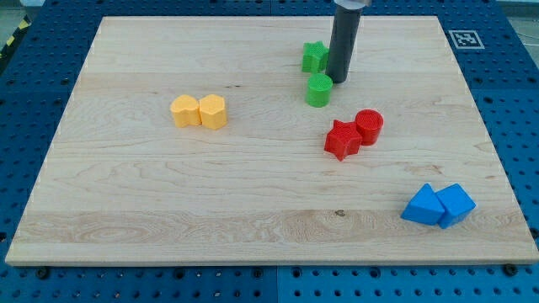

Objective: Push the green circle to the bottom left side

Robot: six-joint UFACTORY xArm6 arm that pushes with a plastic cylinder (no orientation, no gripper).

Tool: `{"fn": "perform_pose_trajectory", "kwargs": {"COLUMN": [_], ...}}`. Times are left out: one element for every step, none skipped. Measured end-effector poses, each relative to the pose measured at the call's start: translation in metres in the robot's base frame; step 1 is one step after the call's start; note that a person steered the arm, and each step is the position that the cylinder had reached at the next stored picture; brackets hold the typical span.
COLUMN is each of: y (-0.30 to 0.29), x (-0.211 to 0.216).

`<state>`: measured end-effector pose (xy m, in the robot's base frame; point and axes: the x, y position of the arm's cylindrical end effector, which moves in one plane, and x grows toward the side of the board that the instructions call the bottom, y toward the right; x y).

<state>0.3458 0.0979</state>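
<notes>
1. Camera view: a wooden board point(253, 194) lies on a blue pegboard table point(25, 101). It is the only thing here that holds others, and all eight blocks rest on it.
2. The dark rod point(345, 42) comes down from the view's top. My tip point(338, 80) sits just at the upper right of the green circle point(318, 90), touching or nearly so. There is no pincer, only the rod.
3. Two blue blocks point(438, 204) touch near the bottom right.
4. Two yellow blocks point(200, 111) touch at left of centre.
5. A red star point(342, 140) touches a red circle point(369, 126).
6. A green star point(314, 56) lies just left of the rod, above the green circle.
</notes>
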Motion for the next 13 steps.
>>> {"fn": "perform_pose_trajectory", "kwargs": {"y": [0.0,0.0,-0.002,-0.003,-0.003,-0.018,-0.039,-0.044,-0.051,-0.066,-0.056,-0.029,-0.032], "x": [0.008,0.008,0.01,0.01,0.01,0.01,0.008,0.014,0.026,0.03,0.031,0.031,0.046]}}
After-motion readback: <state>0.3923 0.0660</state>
